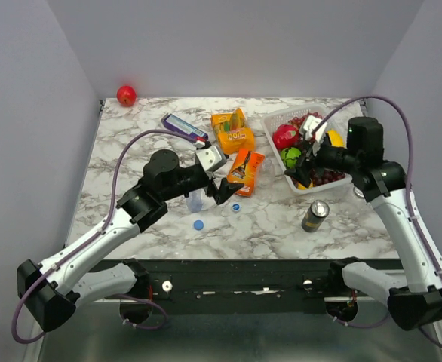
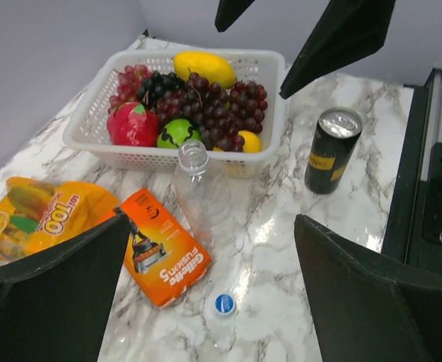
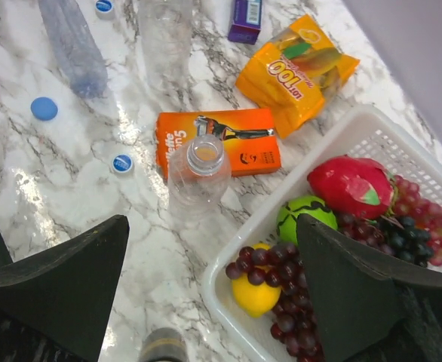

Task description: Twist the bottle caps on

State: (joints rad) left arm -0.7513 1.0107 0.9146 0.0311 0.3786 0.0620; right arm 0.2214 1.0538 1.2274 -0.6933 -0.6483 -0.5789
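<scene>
Zero caps (image 3: 44,108) screwed on. You have one bottle (image 3: 198,170) standing open-necked beside the razor pack (image 3: 240,139), caps loose on the table (image 3: 168,249). Left gripper (image 2: 212,226) and right gripper (image 3: 212,222) are spread wide, empty.

Blue caps (image 3: 44,108), clear bottles (image 3: 198,172), grey-veined white table (image 1: 270,226).

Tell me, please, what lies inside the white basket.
Inside the white basket lie a red fruit, a green fruit, a large yellow fruit, a small yellow one and dark grapes. Whatever lies under the grapes is covered.
</scene>
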